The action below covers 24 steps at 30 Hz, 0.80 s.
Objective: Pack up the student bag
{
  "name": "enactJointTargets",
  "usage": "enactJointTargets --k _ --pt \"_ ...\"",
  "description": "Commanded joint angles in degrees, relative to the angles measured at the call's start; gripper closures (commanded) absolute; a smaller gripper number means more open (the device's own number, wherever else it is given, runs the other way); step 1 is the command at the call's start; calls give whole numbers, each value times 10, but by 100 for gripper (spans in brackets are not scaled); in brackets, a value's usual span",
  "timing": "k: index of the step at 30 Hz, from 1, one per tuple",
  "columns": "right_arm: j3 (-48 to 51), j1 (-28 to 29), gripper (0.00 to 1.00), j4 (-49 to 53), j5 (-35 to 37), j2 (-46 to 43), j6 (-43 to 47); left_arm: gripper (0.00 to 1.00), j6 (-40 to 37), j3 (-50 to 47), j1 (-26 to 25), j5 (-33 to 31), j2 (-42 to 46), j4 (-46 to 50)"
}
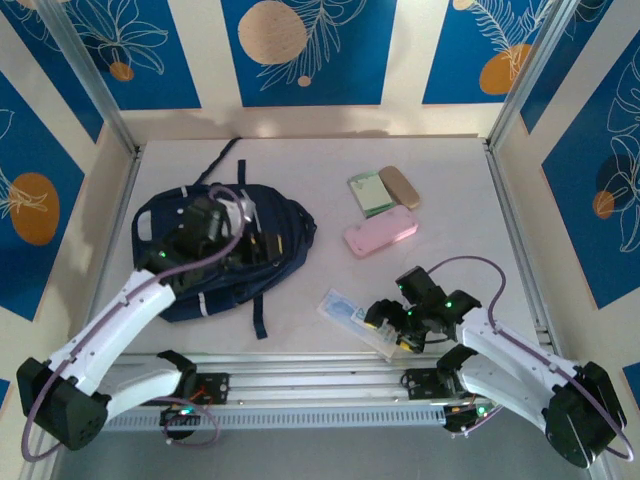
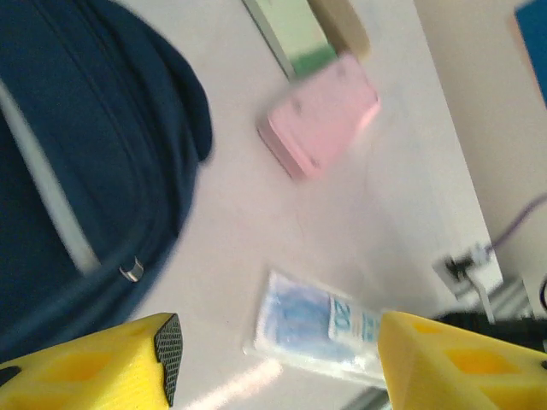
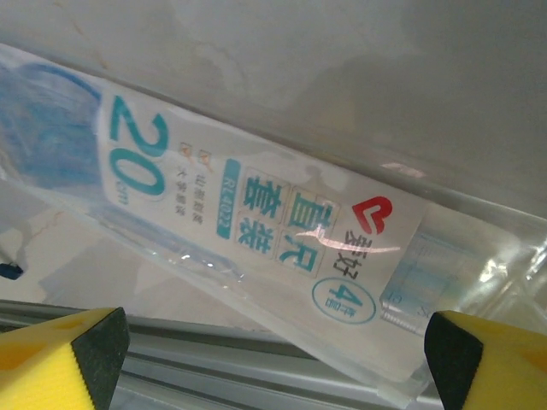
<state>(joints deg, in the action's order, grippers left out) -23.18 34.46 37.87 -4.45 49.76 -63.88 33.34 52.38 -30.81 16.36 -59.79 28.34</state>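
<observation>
Student bag (image 1: 225, 262) lies on the left half of the table (image 1: 460, 170), its navy fabric facing up. The left gripper (image 1: 205, 225) hangs over it, jaws well apart with nothing between them. The right gripper (image 1: 388, 328) sits low at the table's near edge. Its jaws are spread wide either side of the clear packet (image 1: 350, 312), which lies flat and is not yet pinched.

The step in hand is judged to be picking up the packet for the bag. The film looks slick and thin, so the fingers should close across the narrow width, over the stiffer contents, not on loose film. The bag's opening should be held clear before transfer.

The packet's label shows a large teal "20" with a small "cm", Chinese characters, a red logo and a circled "4". The pink case (image 1: 380, 237) towards the far right shows no legible writing.
</observation>
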Motion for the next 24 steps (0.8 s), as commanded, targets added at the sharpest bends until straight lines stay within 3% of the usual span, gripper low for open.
enactJointTargets --k 1,6,13,19,24 --pt "0 -5 9 -42 -4 19 6 38 39 -65 -49 -23 11 -38" --pt "-16 -52 9 -101 -10 102 55 38 47 -105 -103 -47 3 -56" --pt "-116 -93 8 -161 -20 216 157 38 71 -139 -135 -61 -25 -100" --pt "-150 -124 7 -150 -26 150 199 38 84 -153 -150 -65 -74 -143" --pt "-117 -154 7 -93 0 69 169 38 91 -154 -154 -72 -133 -190"
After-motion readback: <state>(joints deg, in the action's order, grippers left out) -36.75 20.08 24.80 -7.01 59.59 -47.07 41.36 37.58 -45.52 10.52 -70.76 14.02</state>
